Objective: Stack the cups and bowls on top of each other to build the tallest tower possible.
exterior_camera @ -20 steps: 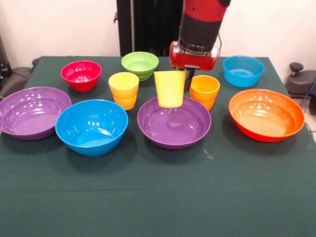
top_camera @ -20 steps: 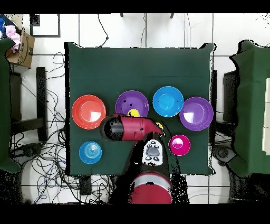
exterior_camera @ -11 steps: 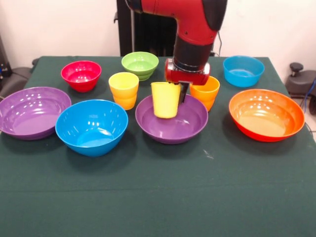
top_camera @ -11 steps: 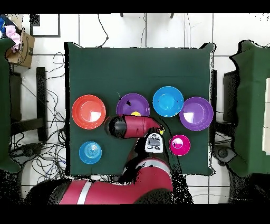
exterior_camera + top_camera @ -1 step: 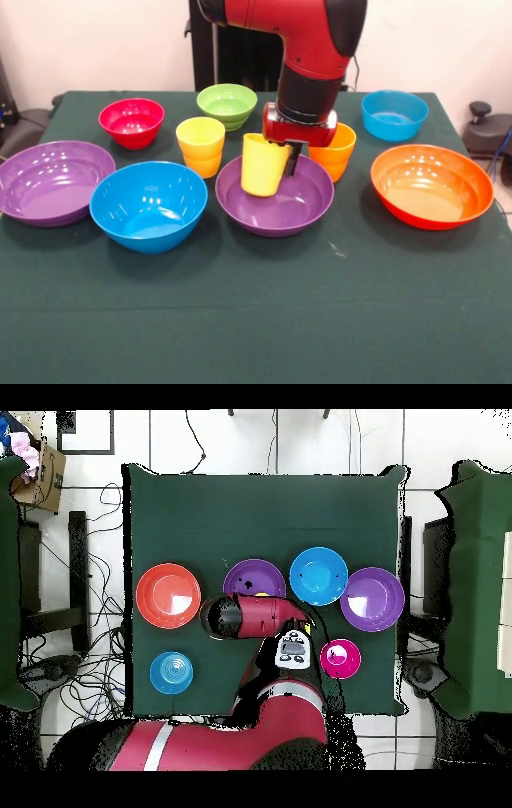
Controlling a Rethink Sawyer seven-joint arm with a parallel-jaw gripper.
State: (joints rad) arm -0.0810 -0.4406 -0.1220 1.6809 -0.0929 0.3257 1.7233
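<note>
My gripper (image 5: 282, 158) is shut on the rim of a yellow cup (image 5: 262, 166), one finger inside it and one outside. The cup hangs tilted, its bottom down inside the middle purple bowl (image 5: 276, 210); whether it touches the bowl I cannot tell. Behind my gripper stands an orange cup (image 5: 337, 151), partly hidden. Another yellow cup (image 5: 200, 138) sits on the table left of the bowl. In the overhead view the arm (image 5: 248, 617) covers the cups, and the purple bowl (image 5: 252, 574) shows beyond it.
The near row holds a purple bowl (image 5: 50, 179), a blue bowl (image 5: 149, 206) and an orange bowl (image 5: 432, 186). Small red (image 5: 131, 122), green (image 5: 227, 104) and blue (image 5: 394, 114) bowls stand in the far row.
My gripper has come down and a little to the left in the front view with the yellow cup. The cup now tilts and dips into the middle purple bowl.
</note>
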